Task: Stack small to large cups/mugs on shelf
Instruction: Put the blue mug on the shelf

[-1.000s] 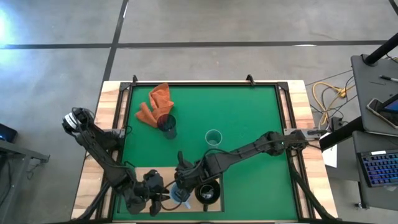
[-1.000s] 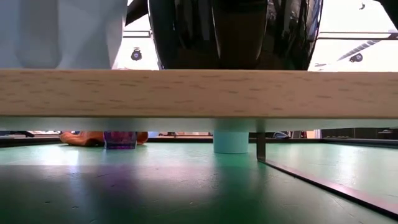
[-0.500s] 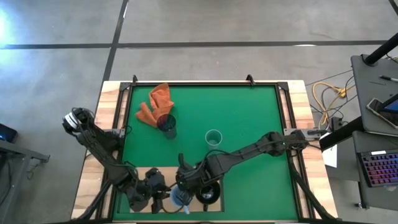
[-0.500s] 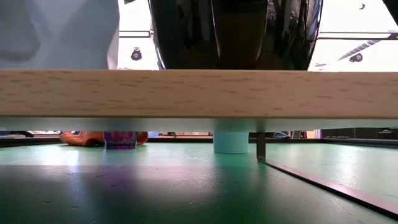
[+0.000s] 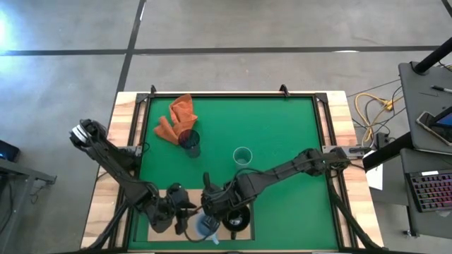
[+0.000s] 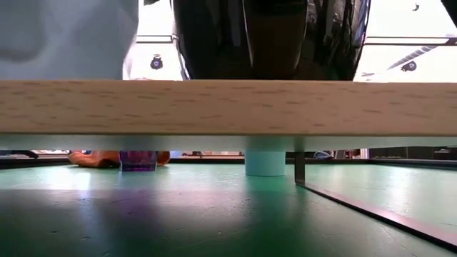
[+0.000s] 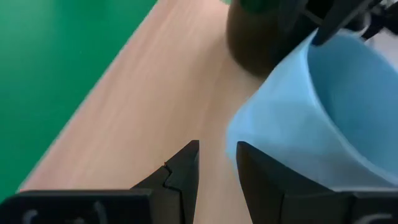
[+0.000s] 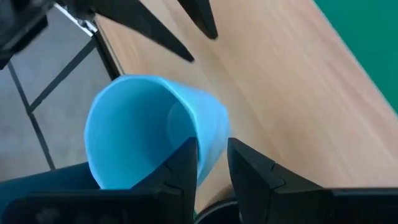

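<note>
Right claw part open astride the tilted blue mug's rim beside the black mug on the shelf; left claw slightly apart nearby; a loose pinch could tip the mug off the shelf's edge.

In the low view the shelf fills the width and leaves most of the table in view below it. Only the bases of the purple cup and teal cup show under it. The black mug and blue mug are cut off at the top edge. From above, both arms cover the blue mug's sides.
</note>
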